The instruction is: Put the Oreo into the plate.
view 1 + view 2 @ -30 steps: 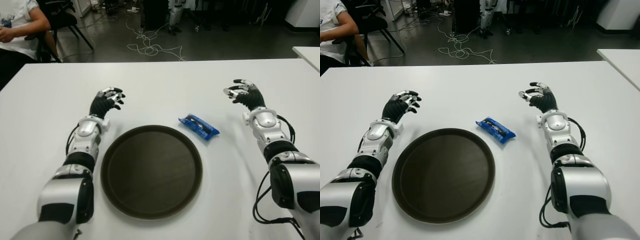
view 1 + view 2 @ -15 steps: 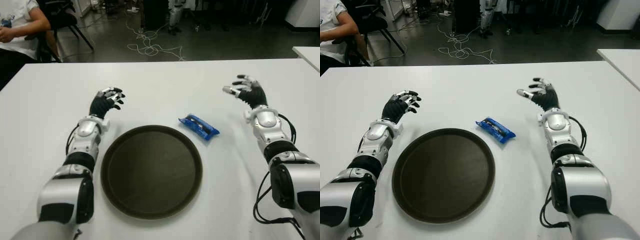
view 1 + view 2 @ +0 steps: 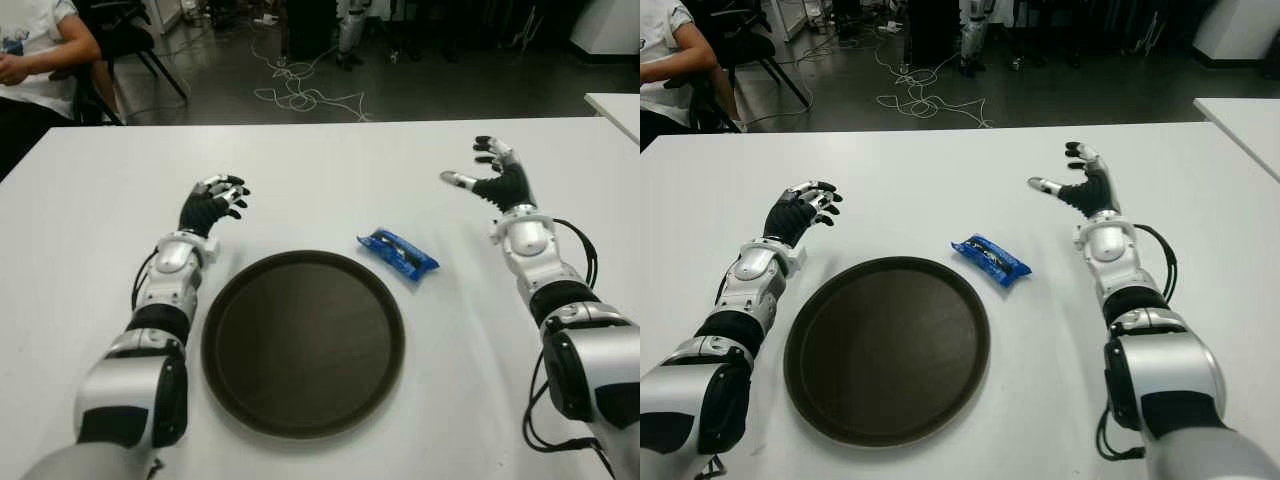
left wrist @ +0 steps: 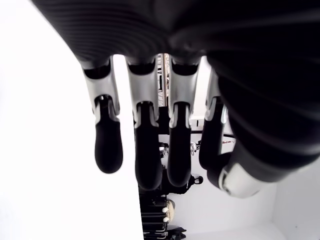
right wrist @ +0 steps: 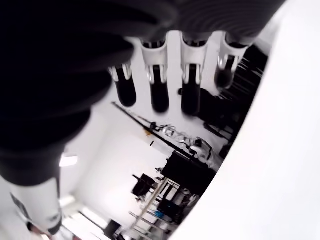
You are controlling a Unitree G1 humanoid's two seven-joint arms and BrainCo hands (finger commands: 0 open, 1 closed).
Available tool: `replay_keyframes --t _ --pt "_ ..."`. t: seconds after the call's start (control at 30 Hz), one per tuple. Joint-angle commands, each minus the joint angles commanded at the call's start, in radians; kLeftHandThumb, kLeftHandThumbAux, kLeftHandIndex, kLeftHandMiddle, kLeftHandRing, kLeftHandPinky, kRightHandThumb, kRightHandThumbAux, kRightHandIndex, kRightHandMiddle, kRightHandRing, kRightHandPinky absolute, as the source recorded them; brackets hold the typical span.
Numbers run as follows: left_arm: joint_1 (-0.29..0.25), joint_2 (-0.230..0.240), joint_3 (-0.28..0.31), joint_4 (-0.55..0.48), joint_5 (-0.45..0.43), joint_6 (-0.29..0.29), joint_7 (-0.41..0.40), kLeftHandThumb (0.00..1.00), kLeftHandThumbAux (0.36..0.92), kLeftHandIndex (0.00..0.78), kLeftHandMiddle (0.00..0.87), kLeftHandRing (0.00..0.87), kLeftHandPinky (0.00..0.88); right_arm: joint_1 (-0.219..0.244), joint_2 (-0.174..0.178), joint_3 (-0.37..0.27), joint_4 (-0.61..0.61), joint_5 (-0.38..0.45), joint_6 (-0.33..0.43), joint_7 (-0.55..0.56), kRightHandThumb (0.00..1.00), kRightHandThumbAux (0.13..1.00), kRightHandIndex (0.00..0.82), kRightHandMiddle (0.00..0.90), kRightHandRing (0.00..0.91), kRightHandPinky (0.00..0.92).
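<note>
A blue Oreo packet (image 3: 398, 253) lies on the white table (image 3: 320, 170), just past the right rim of the round dark plate (image 3: 303, 340). My right hand (image 3: 492, 176) is raised above the table to the right of the packet, fingers spread and empty, thumb pointing toward the packet. Its wrist view shows straight fingers (image 5: 160, 90) with nothing between them. My left hand (image 3: 214, 203) shows to the left of the plate's far edge, fingers relaxed and empty (image 4: 145, 145).
A person (image 3: 35, 60) sits on a chair beyond the table's far left corner. Cables (image 3: 300, 95) lie on the floor behind the table. Another white table's corner (image 3: 615, 105) shows at the right.
My right hand has lifted and tilted upward, and its fingers have spread wider. The left hand, the packet and the plate have not moved.
</note>
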Motion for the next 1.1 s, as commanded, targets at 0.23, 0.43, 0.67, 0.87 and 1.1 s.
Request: replay_keyframes --t 0.23,0.43,0.67,0.87,1.1 --pt "0.003 -0.004 0.006 -0.008 -0.01 0.001 -0.006 0.836 0.671 0.419 0.469 0.536 0.607 0.013 0.004 0.066 -0.042 -0.061 -0.008 -0.054 0.0 0.659 0.002 0.003 0.002 0.006" --pt "0.006 -0.001 0.002 -0.021 -0.007 0.006 -0.004 0.835 0.672 0.419 0.469 0.529 0.604 0.052 -0.003 0.129 -0.147 -0.123 -0.037 -0.097 0.0 0.643 0.0 0.0 0.0 0.035" --pt "0.006 0.005 -0.003 -0.019 0.001 0.011 0.0 0.835 0.672 0.419 0.469 0.525 0.588 0.136 0.007 0.189 -0.287 -0.183 -0.071 -0.13 0.0 0.659 0.0 0.006 0.021 0.062" --pt "0.004 0.007 -0.001 -0.014 -0.002 0.012 -0.003 0.836 0.672 0.419 0.469 0.528 0.595 0.149 0.009 0.236 -0.3 -0.218 -0.114 -0.124 0.0 0.674 0.029 0.052 0.064 0.081" --pt "0.005 0.004 0.01 -0.013 -0.017 0.016 -0.011 0.834 0.672 0.419 0.468 0.52 0.561 0.143 -0.027 0.329 -0.303 -0.299 -0.16 -0.053 0.0 0.629 0.034 0.074 0.095 0.093"
